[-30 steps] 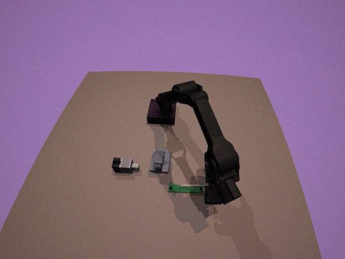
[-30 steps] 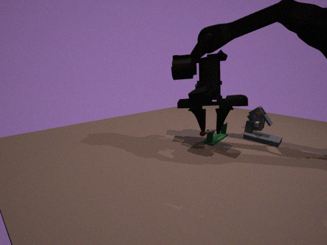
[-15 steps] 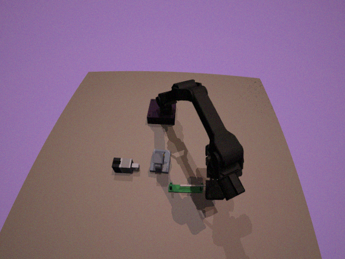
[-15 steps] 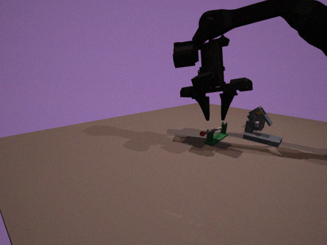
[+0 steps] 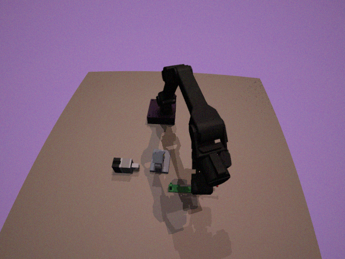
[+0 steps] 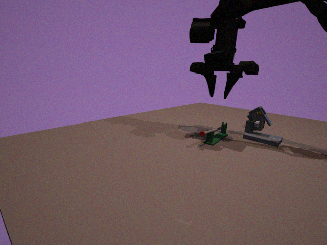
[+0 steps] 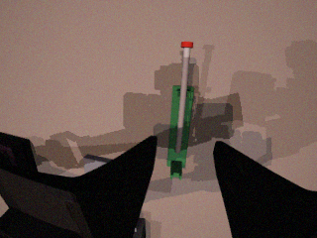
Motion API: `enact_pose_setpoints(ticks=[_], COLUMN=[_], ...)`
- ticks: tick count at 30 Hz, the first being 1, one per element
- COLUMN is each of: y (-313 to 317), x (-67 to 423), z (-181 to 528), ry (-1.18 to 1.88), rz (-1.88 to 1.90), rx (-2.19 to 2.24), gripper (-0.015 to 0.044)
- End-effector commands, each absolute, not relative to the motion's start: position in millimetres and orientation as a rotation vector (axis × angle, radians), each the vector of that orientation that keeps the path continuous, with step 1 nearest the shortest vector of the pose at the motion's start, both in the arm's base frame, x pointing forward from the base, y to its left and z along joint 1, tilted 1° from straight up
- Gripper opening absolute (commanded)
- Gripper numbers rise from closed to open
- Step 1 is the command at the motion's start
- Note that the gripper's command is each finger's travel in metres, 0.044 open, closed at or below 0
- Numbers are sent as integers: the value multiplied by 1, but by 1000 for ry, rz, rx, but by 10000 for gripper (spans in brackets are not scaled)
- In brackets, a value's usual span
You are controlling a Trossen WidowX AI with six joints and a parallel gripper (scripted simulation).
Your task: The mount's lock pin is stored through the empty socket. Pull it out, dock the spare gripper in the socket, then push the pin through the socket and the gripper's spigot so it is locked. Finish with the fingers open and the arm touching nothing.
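Observation:
The lock pin, a grey rod (image 6: 213,130) (image 7: 182,94) with a red head (image 5: 217,185) (image 6: 202,133) (image 7: 186,45), lies along the green stand (image 5: 179,188) (image 6: 216,138) (image 7: 174,111), its head sticking out past one end. My gripper (image 6: 218,97) (image 7: 185,145) is open and empty, fingers pointing down, well above the stand; its fingertips are hidden in the top view. The grey mount (image 5: 161,160) (image 6: 263,138) (image 7: 97,161) stands near the stand, its tilted socket block (image 6: 260,116) on top; no pin shows through it. The spare gripper (image 5: 122,165), black and pale grey, lies apart, its spigot (image 5: 135,166) toward the mount.
The arm's dark base (image 5: 161,120) stands behind the mount on the brown table top (image 5: 83,117) (image 6: 118,184). The arm reaches over the right side in the top view and hides part of the stand and pin. Arm shadows cross the stand.

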State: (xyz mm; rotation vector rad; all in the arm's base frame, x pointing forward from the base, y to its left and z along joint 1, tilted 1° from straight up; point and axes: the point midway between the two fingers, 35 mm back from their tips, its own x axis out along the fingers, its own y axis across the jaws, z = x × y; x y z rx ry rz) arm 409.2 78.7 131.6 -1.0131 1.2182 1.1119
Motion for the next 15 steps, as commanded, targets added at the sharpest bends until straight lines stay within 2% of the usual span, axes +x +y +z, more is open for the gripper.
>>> enact_pose_setpoints(ticks=[1, 9, 15], y=[74, 74, 74], x=[408, 409, 410], z=[139, 132, 77], ry=[1196, 1196, 1194], rz=[1101, 1101, 1102], rx=[-1040, -1040, -1039], gripper=[180, 180, 180])
